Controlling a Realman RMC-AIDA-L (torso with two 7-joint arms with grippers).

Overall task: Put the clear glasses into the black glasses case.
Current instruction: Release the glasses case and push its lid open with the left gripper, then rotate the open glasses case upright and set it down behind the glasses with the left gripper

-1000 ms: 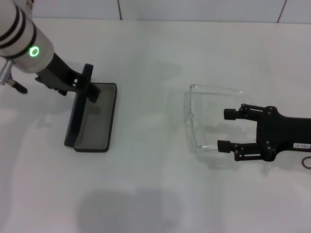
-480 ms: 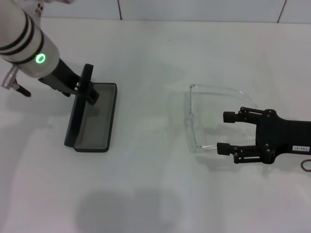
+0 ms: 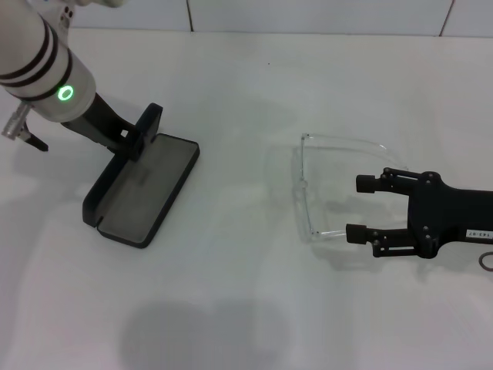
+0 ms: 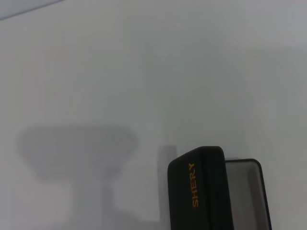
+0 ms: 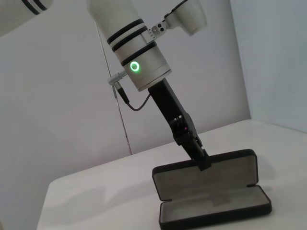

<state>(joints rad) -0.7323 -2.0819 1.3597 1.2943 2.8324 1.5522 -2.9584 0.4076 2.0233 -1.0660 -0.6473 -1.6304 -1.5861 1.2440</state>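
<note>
Head view, black glasses case [image 3: 142,189] turned clockwise, left gripper [image 3: 137,139] jaws clamping lid, right gripper [image 3: 359,208] jaws open.

black glasses case [image 3: 139,196] with grey lining, orange lettering; clear glasses [image 3: 323,185]

You see a case [image 3: 142,189] with a matt black hard shell outside and a dull grey lining that looks like soft cloth; its lid carries orange printed lettering in the left wrist view [image 4: 196,184]. The glasses [image 3: 323,185] are clear, colourless, glossy plastic with thin see-through arms. The table [image 3: 246,308] is smooth, matt white. Your left arm [image 3: 38,62] has a glossy white plastic shell with black bands, and its gripper [image 3: 135,139] is matt black. The right gripper [image 3: 360,208] is matt black as well, hard plastic or metal by its look.
</note>
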